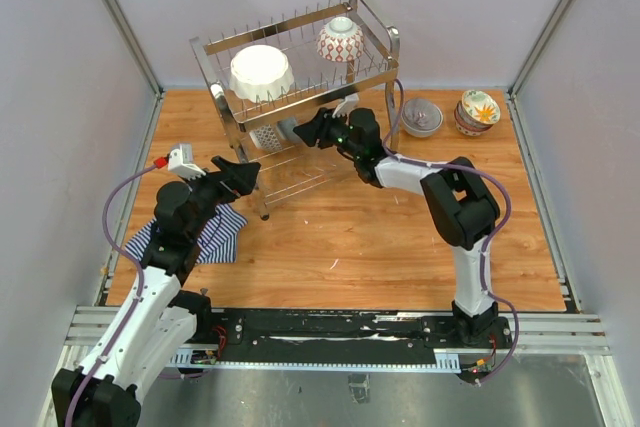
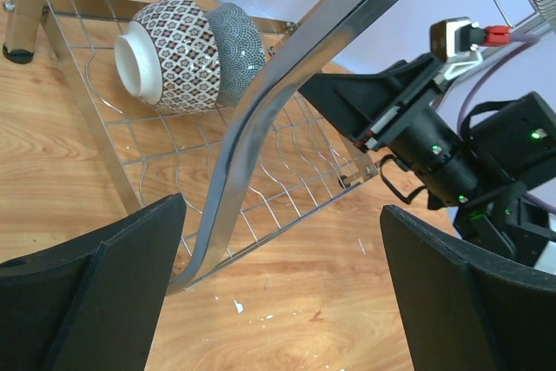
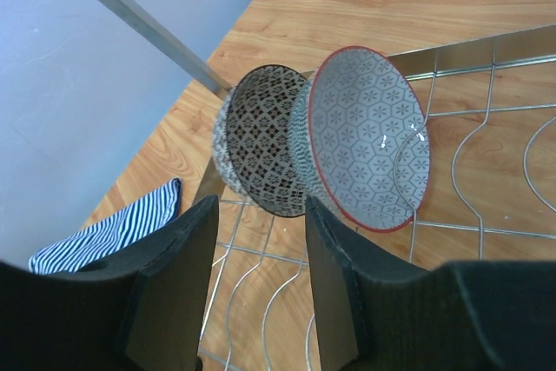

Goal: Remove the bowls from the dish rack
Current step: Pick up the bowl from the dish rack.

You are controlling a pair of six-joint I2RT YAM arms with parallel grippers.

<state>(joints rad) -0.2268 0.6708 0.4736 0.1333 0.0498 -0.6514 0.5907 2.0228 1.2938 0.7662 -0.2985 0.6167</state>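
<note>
Where the camera looked down from above, the dish rack (image 1: pixel 310 95) stood at 12 o'clock, with a big white bowl (image 1: pixel 262 72) and a red-latticed bowl (image 1: pixel 341 40) on its upper tier. The right gripper (image 1: pixel 305 132) was under that tier, the lower bowls (image 1: pixel 268 137) close at its 9 o'clock. The left gripper (image 1: pixel 245 175) sat outside the rack at their 7 o'clock, so the right arm looked the nearer.

From the left wrist, that gripper was spread wide and empty, a bar of the rack crossing between its fingers; the lower bowls lay at 11 o'clock beyond the wire.

From the right wrist, the fingers (image 3: pixel 169 284) were parted and held nothing. Just ahead, at 12 to 1 o'clock, the bowls stood on edge, nested: a dark patterned bowl (image 3: pixel 261 136) behind a red-rimmed bowl (image 3: pixel 369 141) whose mouth faced the camera. A rim would probably have to pass between the fingers.
</note>
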